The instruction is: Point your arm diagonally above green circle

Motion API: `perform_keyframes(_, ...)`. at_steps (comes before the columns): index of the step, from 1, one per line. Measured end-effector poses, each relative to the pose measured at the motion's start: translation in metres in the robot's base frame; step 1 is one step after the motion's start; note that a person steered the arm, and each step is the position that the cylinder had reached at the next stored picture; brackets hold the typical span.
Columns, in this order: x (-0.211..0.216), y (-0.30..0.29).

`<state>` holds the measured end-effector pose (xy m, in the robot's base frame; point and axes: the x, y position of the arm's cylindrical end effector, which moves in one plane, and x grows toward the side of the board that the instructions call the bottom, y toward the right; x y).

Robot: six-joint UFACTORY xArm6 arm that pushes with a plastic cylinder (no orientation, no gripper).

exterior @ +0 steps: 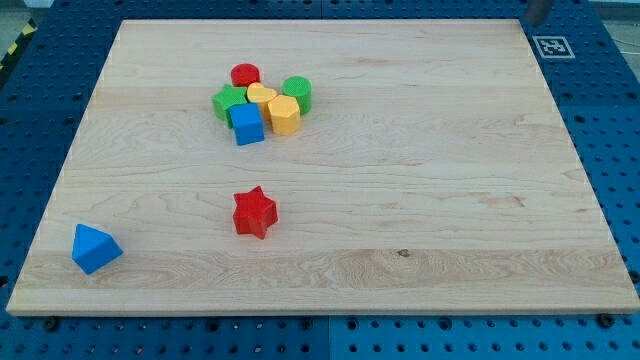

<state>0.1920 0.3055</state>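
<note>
Nearest the view's bottom lie a blue wooden triangular block (95,248) and a red wooden star block (254,212), well apart from the far cluster. There the green wooden circle block (297,93) sits at the cluster's right edge, touching the yellow hexagonal block (284,115). My tip is the dark shape (537,9) at the top right corner, well to the right of the circle and farther back.

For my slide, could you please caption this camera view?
Five blocks cluster around the green circle near the board's top; red star and blue block lie apart; my tip shows at the top right corner.
</note>
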Motion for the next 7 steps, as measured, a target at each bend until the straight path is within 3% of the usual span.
perform_keyframes(3,0.000,-0.089)
perform_keyframes(6,0.088,-0.161)
perform_keyframes(7,0.089,-0.185)
